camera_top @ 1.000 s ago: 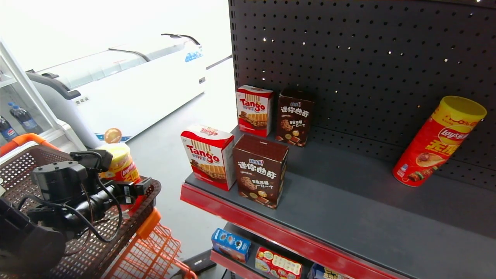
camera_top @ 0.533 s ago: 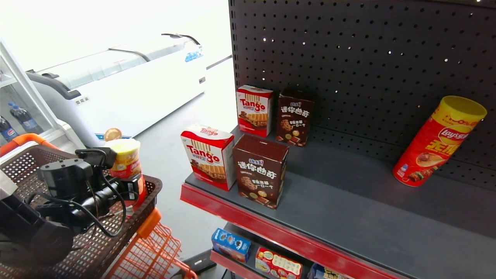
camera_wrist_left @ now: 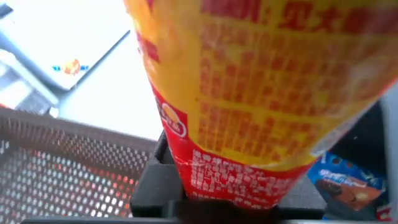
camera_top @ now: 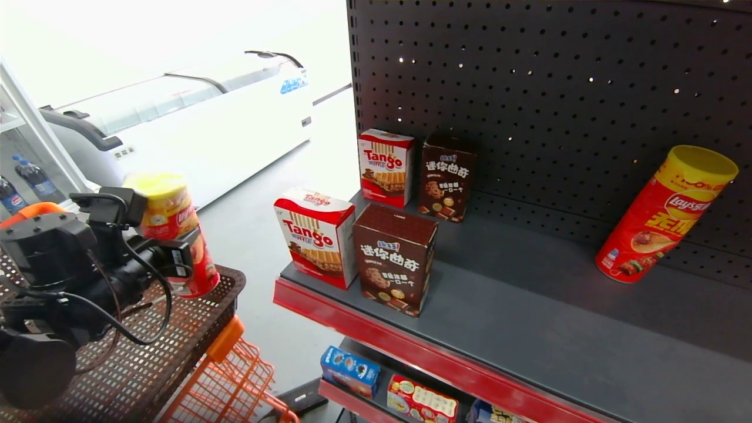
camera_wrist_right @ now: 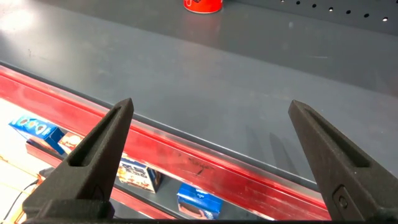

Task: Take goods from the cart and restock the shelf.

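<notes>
My left gripper (camera_top: 179,258) is shut on a red and yellow chip can (camera_top: 173,232), holding it upright and slightly tilted above the brown cart basket (camera_top: 176,346) at the left. The same chip can (camera_wrist_left: 261,93) looms large in the left wrist view. On the dark shelf (camera_top: 529,329) stand two red wafer boxes (camera_top: 317,235) and two brown cookie boxes (camera_top: 395,257), and another chip can (camera_top: 667,212) stands in front of the pegboard at the right. My right gripper (camera_wrist_right: 217,162) is open in front of the shelf's red front edge (camera_wrist_right: 186,155), nothing between its fingers.
A white chest freezer (camera_top: 176,129) stands behind the cart across the grey floor. A lower shelf holds a blue box (camera_top: 349,370) and other packs. The orange cart frame (camera_top: 229,376) sits below the basket. The shelf's middle and right front are bare.
The left gripper has lifted the chip can up out of the cart basket, and the can now stands higher and a little farther left.
</notes>
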Available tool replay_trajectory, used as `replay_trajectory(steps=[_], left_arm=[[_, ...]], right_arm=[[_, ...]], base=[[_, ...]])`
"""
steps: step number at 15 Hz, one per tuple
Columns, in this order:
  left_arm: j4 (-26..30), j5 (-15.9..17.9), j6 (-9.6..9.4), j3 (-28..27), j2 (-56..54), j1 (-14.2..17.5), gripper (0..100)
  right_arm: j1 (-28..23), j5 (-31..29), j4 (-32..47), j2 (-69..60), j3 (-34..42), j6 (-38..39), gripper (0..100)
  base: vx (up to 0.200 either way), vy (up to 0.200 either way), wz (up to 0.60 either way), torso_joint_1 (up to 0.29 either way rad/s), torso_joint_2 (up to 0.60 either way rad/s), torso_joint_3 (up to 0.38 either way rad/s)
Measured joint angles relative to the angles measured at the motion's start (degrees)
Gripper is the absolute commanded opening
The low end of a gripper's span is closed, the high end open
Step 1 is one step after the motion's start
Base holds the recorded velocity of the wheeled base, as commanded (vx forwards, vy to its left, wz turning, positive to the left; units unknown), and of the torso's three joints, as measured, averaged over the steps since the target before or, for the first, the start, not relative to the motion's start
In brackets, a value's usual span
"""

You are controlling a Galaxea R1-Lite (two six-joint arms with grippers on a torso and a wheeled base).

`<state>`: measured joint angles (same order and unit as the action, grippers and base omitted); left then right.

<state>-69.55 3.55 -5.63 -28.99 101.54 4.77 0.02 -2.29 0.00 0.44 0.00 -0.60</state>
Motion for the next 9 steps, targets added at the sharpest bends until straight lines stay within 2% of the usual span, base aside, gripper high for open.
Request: replay_trajectory(steps=[6, 7, 9], left_arm=[[1.56, 1.1, -0.35, 1.57, -11.7, -4.55, 0], [0.99, 1.8, -0.5, 1.76, -12.9, -5.1, 0], [1.07, 6.13, -0.27, 4.29, -14.91, -6.66, 0]], right_arm=[[0.02, 0.02, 0.0, 0.0, 0.0, 0.0, 100], [0.0, 0.0, 0.0, 0.0, 0.0, 0.0, 100], [0.02, 0.02, 0.0, 0.0, 0.0, 0.0, 100]], base=[[0.0, 0.0, 0.0, 0.0, 0.0, 0.0], [0.0, 0.0, 0.0, 0.0, 0.0, 0.0], [0.0, 0.0, 0.0, 0.0, 0.0, 0.0]])
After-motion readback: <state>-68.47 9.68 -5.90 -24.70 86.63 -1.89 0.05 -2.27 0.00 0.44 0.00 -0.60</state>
